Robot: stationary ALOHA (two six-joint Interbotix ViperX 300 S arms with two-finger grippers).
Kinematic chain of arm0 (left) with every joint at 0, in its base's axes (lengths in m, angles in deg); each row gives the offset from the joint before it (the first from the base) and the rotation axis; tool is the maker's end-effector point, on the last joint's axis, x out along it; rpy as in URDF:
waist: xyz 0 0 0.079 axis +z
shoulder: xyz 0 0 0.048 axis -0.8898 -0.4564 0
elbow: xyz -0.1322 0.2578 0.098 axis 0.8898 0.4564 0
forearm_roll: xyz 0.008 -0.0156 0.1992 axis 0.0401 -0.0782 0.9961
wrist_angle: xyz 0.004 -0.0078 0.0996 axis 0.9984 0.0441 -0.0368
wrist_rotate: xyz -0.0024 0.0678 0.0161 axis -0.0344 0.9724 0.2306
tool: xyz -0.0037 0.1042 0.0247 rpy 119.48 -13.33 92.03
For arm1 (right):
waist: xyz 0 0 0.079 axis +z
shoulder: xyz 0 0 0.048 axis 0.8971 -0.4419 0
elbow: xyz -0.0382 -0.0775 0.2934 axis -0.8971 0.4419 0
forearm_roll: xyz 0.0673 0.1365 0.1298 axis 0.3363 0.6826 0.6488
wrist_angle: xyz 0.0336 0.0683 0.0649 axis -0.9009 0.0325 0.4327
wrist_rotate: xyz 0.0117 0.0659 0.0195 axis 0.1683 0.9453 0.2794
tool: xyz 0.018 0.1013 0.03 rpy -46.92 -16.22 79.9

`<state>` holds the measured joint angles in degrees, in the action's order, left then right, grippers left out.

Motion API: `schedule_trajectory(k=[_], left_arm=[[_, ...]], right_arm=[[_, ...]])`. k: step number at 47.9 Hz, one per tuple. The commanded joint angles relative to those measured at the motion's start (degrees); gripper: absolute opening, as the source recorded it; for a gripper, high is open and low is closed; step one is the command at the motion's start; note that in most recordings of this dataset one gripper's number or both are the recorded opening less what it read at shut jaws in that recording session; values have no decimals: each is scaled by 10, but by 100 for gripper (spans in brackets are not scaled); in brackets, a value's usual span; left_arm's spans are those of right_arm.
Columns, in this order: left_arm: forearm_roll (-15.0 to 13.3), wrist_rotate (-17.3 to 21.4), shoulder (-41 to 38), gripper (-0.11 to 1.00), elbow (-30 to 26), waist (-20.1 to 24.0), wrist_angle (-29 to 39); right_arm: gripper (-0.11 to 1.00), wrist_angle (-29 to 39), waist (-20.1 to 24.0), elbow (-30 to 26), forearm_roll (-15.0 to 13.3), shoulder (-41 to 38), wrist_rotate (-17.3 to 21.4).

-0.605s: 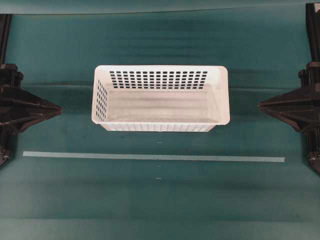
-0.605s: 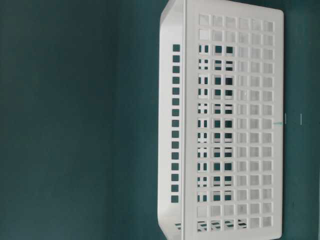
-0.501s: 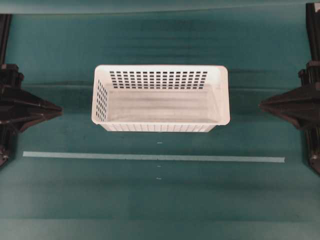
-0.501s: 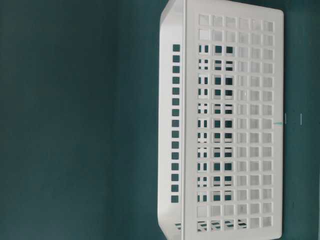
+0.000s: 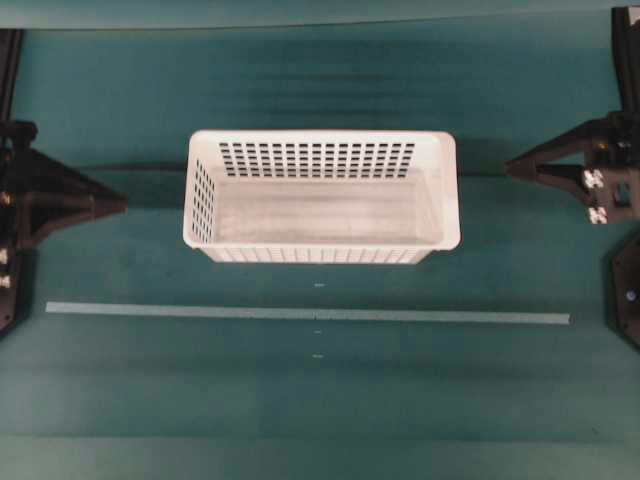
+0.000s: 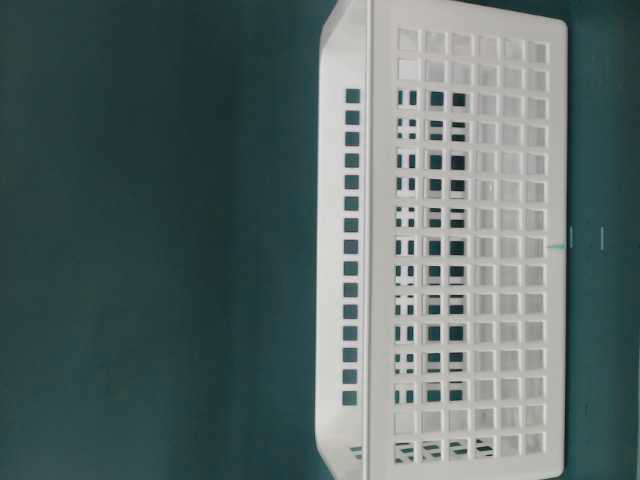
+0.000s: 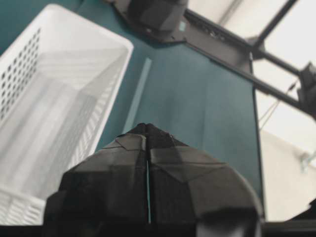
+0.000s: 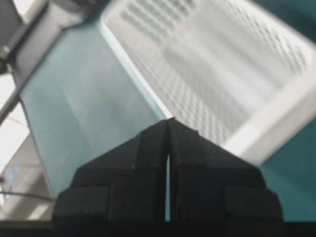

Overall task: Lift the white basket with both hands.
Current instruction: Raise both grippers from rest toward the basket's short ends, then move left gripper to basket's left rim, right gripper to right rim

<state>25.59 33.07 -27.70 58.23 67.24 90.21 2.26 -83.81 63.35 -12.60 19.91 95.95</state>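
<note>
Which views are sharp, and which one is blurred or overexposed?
Overhead and table-level views: sharp, evenly lit white basket. Right wrist view: the basket is smeared by blur behind the right gripper. Left wrist view: sharp, with blown-out brightness at upper right.

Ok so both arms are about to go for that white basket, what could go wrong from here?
Both jaws are shut: the left gripper and right gripper would have to open before reaching the white basket, or they may just shove its short walls. The two tips also sit at different heights in the overhead view, so an uneven approach could twist the basket on the green table. The smooth rounded rim could slip from a pinch, tilting the lift.
</note>
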Motion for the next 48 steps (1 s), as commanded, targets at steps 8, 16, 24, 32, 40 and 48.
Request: schedule_trajectory(k=[8, 16, 24, 32, 40, 48], left_arm=[[2, -151, -27, -6, -44, 36, 80], [4, -215, -43, -6, -56, 55, 127], [4, -254, -66, -6, -83, 80, 156], [4, -300, -118, -6, -124, 98, 212], [4, -331, -194, -6, -161, 101, 281], [7, -333, -263, -6, -207, 102, 349]], right_arm=[[1, 59, -10, -71, -1, -86, 67], [1, 119, -11, -115, -4, -151, 109], [1, 207, -25, -161, -24, -204, 157], [1, 259, -27, -200, -64, -247, 205], [1, 324, -27, -237, -106, -291, 244], [1, 360, -26, -259, -149, -320, 275]])
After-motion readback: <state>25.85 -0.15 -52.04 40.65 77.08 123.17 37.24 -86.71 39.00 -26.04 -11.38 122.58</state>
